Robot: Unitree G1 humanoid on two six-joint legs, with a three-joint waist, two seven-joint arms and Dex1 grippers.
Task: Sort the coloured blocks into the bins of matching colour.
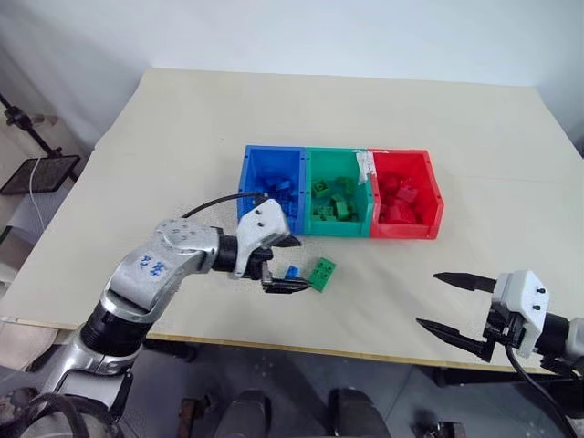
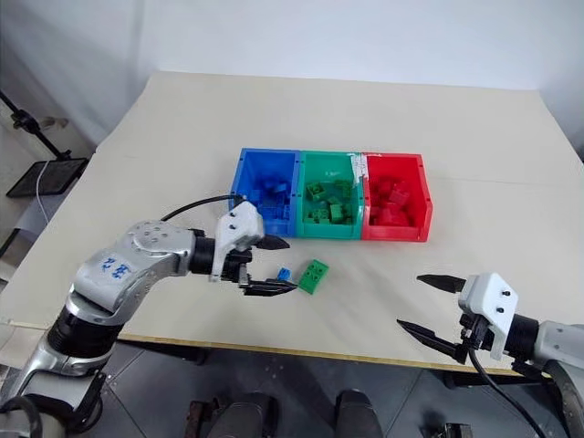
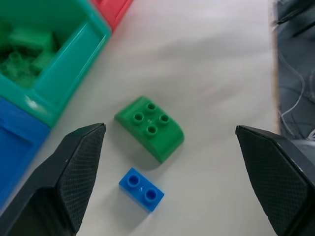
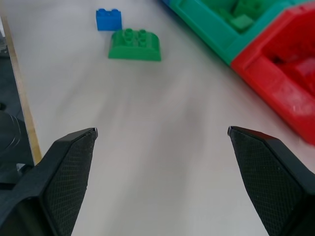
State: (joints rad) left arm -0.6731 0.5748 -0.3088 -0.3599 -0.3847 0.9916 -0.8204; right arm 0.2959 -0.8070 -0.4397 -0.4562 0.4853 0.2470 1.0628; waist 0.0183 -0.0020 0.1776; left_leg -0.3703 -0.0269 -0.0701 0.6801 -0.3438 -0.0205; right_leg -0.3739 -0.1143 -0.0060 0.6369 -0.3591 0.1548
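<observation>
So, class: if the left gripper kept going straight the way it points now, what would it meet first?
Probably the small blue block, lying between the open left gripper's fingers, with the green block just beyond it; depth is uncertain.

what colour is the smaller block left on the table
Blue, clearest in the left wrist view.

Across the middle of the frame, the joined bins (image 1: 339, 193) are blocking passage, while bare table (image 1: 182, 128) is lying open above and to both sides of them. Just below the bins, the green block (image 1: 322, 273) and the small blue block (image 1: 292, 272) are sitting close together, narrowing that lane. The lower right stretch of tabletop is staying free.
</observation>
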